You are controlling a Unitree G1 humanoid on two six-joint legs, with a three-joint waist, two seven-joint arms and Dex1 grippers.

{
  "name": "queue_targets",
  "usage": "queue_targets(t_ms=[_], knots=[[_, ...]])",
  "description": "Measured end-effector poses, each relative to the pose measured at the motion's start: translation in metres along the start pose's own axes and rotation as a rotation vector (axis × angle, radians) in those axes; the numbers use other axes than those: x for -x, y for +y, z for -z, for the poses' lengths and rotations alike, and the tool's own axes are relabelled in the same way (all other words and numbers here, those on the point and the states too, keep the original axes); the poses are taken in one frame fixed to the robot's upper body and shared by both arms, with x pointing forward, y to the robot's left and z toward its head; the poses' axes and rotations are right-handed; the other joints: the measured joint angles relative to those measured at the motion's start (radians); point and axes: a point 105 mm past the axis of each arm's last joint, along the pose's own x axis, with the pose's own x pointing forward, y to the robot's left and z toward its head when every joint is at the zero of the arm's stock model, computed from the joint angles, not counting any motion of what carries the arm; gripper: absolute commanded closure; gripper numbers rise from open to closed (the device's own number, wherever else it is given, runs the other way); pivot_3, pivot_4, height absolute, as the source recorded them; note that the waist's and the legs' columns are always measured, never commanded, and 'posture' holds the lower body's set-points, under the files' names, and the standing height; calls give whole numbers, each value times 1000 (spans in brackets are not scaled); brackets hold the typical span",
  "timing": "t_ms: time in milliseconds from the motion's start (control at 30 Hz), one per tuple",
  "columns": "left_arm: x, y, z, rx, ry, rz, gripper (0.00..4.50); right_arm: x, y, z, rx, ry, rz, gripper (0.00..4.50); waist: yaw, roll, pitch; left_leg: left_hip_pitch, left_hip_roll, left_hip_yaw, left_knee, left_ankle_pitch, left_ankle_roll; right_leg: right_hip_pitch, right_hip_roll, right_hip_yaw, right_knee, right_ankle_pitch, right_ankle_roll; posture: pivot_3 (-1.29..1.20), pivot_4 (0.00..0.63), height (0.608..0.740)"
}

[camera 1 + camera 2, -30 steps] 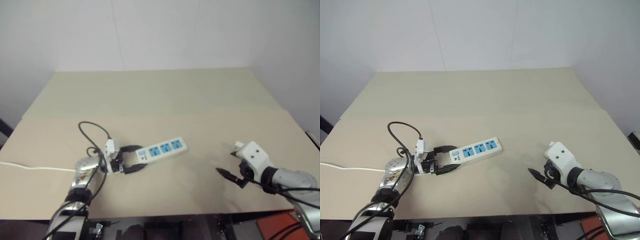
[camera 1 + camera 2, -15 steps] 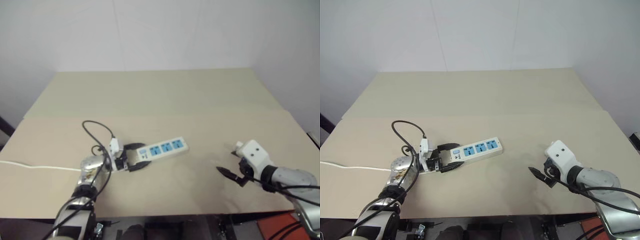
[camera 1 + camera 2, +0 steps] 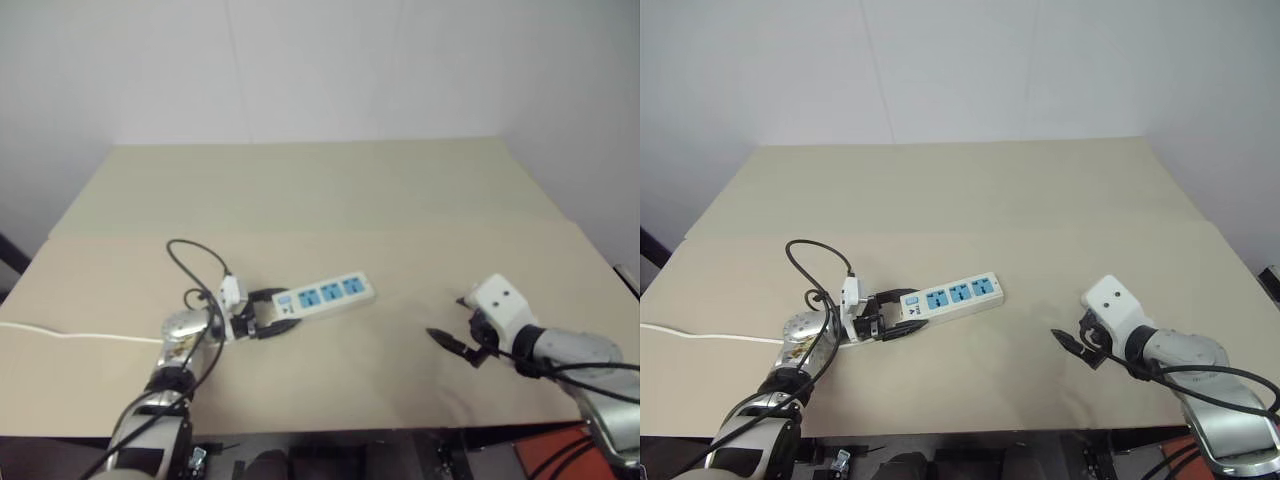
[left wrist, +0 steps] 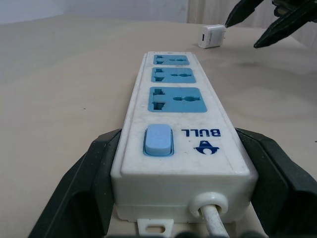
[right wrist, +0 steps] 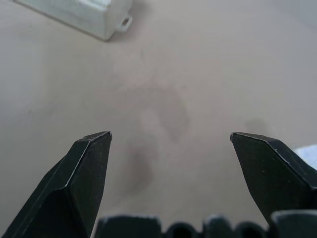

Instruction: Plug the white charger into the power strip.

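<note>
The left gripper [image 3: 902,323] is clamped on the cord end of the power strip [image 3: 952,296], which lies flat on the beige table [image 3: 970,190] with its three blue sockets facing up and its thin white cord [image 3: 700,336] trailing toward the table's left edge. The right gripper [image 3: 1072,346] hangs just above the tabletop with its two black fingers spread wide and nothing between them. The white charger [image 4: 212,36] lies on the table beyond the strip's far end, close by the right gripper's fingertips, with bare tabletop between it and the strip.
</note>
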Motion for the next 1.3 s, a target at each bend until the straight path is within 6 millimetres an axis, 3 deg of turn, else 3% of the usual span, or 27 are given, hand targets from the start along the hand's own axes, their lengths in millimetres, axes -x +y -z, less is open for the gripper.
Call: queue_targets(t_ms=[200, 333, 467, 600, 733, 1067, 1300], knots=[[1, -2, -3, -3, 30, 42, 1228, 8, -44, -51, 218, 106, -37, 0, -8, 0, 0, -1, 1, 0, -1, 0, 1, -1, 1, -1, -1, 0, 0, 0, 150, 740], [-2, -3, -5, -8, 43, 70, 1228, -12, -65, -60, 230, 251, -118, 0, -9, 0, 0, -1, 1, 0, -1, 0, 1, -2, 0, -1, -2, 0, -1, 0, 150, 740], [-5, -3, -6, -20, 48, 81, 1228, -40, -85, -57, 165, 402, -149, 0, -7, 0, 0, -3, 0, 0, -1, 0, 1, -4, 0, -1, -2, 0, -1, 0, 150, 740], [-8, -4, -7, -42, 43, 84, 1228, -54, -96, -53, 103, 494, -197, 0, -3, 1, 0, -8, -1, -2, 0, 0, 0, -7, -2, -3, 1, 1, -1, 0, 150, 740], [-10, -7, -8, -56, 34, 82, 1228, -51, -107, -37, 95, 602, -222, 0, 1, 3, -2, -13, -4, -3, 0, 1, -1, -13, -4, -4, 2, 1, 0, 0, 150, 740], [-8, -5, -5, -59, 34, 46, 1228, -44, -106, -7, 101, 733, -292, 0, -3, 8, -5, -15, -5, -3, 2, 3, -4, -17, -5, -3, 2, 2, 0, 0, 150, 740], [-9, -3, -6, -70, 37, 44, 1228, -47, -102, -3, 79, 736, -301, 0, -4, 9, -5, -15, -5, -3, 2, 3, -5, -17, -4, -3, 3, 2, 0, 0, 150, 740]])
